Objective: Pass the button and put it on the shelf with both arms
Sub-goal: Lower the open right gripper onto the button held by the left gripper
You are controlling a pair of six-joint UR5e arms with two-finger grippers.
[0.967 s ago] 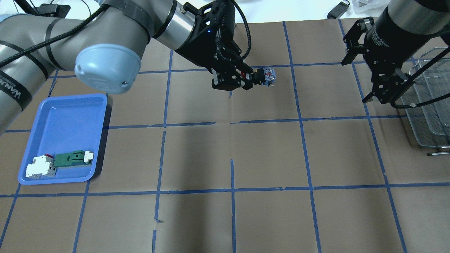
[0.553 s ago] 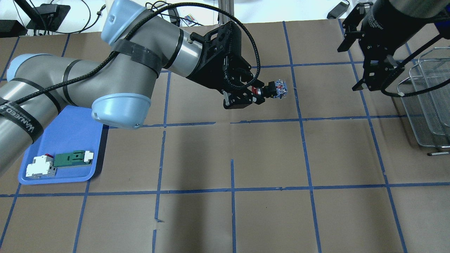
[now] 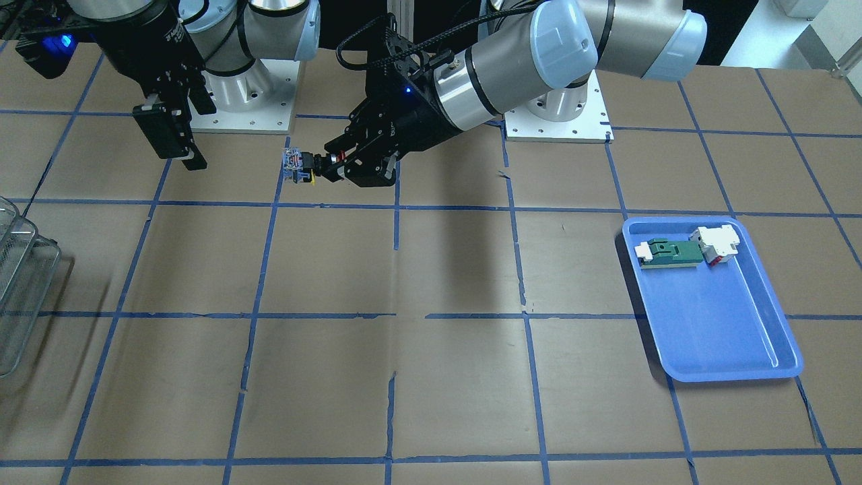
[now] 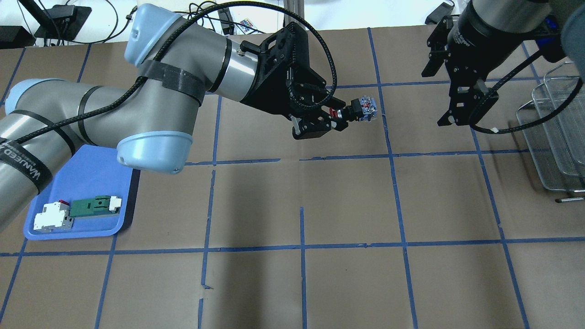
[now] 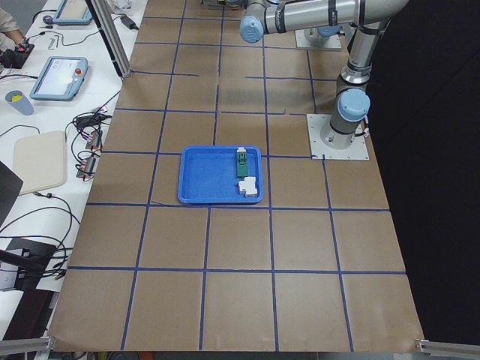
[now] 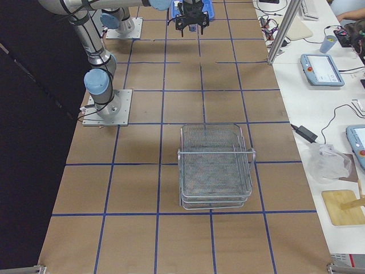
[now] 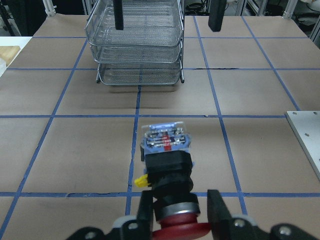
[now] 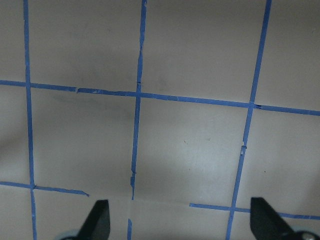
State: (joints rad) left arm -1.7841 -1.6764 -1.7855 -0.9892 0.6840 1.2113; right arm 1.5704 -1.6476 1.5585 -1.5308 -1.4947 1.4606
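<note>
My left gripper (image 4: 332, 117) is shut on the red cap end of the button (image 4: 362, 109) and holds it level above the table, blue-clear block pointing toward my right arm. The button also shows in the front view (image 3: 299, 166) and the left wrist view (image 7: 167, 157). My right gripper (image 4: 464, 112) is open and empty, hanging apart from the button between it and the wire shelf (image 4: 555, 132). The right wrist view shows its spread fingers (image 8: 100, 217) over bare paper. The shelf stands upright, in full in the right-side view (image 6: 215, 165).
A blue tray (image 4: 87, 178) at my left front holds a green-and-white flat part (image 4: 93, 205) and a white-and-red blocky part (image 4: 52, 217). Brown paper with blue tape lines covers the table. The arm bases (image 3: 249, 101) stand at the rear edge.
My left arm has swung the button right and a little toward the table's middle. My right gripper has moved left, away from the shelf and closer to the button, still open.
</note>
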